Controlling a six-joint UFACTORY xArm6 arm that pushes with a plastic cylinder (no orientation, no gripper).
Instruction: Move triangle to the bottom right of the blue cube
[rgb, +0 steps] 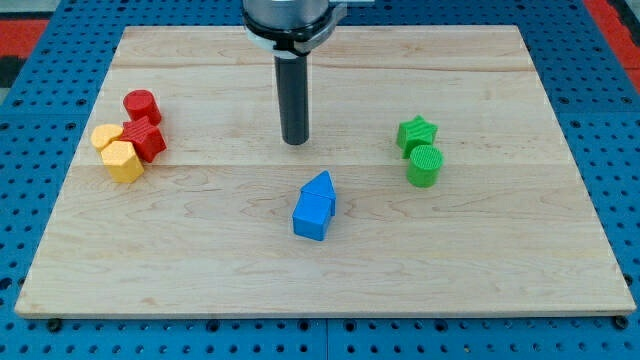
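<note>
A blue triangle block (321, 188) sits near the board's middle, touching the blue cube (311, 217), which lies just below and slightly left of it. My tip (295, 141) is the lower end of the dark rod, above and a little left of the triangle, apart from both blue blocks.
At the view's left are a red cylinder (141, 104), a red star (147, 138), a yellow heart-like block (106, 135) and a yellow hexagon block (124, 161), bunched together. At the right are a green star (416, 132) and a green cylinder (424, 165). The wooden board (500, 260) lies on a blue mat.
</note>
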